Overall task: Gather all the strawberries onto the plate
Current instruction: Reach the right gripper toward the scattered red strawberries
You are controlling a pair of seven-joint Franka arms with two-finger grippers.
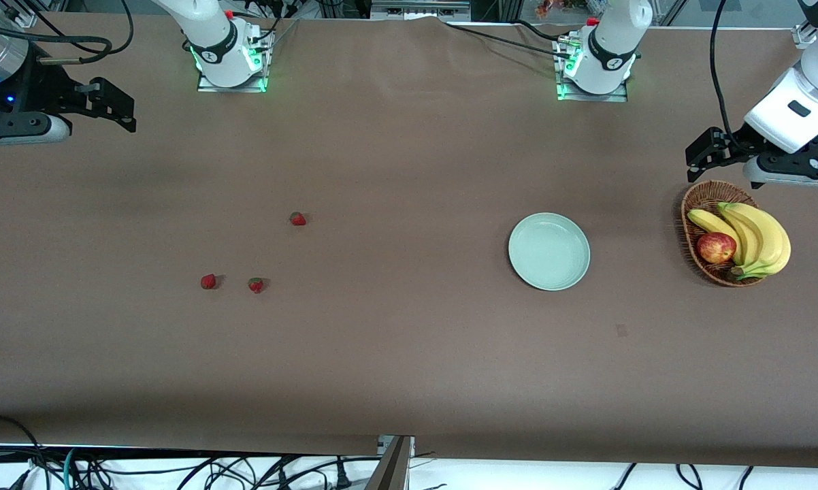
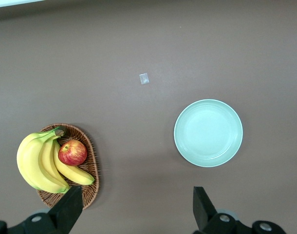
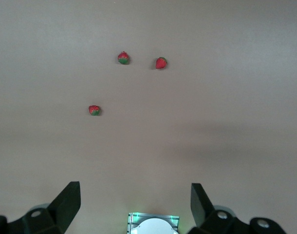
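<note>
A brown cloth covers the table (image 1: 409, 381). The right gripper (image 1: 113, 109) hangs high at the right arm's end, jaws wide apart and holding nothing. Three strawberries lie in that half: one (image 1: 208, 281) and a second (image 1: 256, 285) close together nearer the front edge, a third (image 1: 298, 218) nearer the bases. The pale green plate (image 1: 549, 251) sits bare toward the left arm's end. A wicker basket (image 1: 703, 204) with bananas (image 1: 756, 235) and an apple (image 1: 716, 248) stands near that end's edge, and the left gripper (image 1: 705, 155) hangs over it, jaws wide, holding nothing.
</note>
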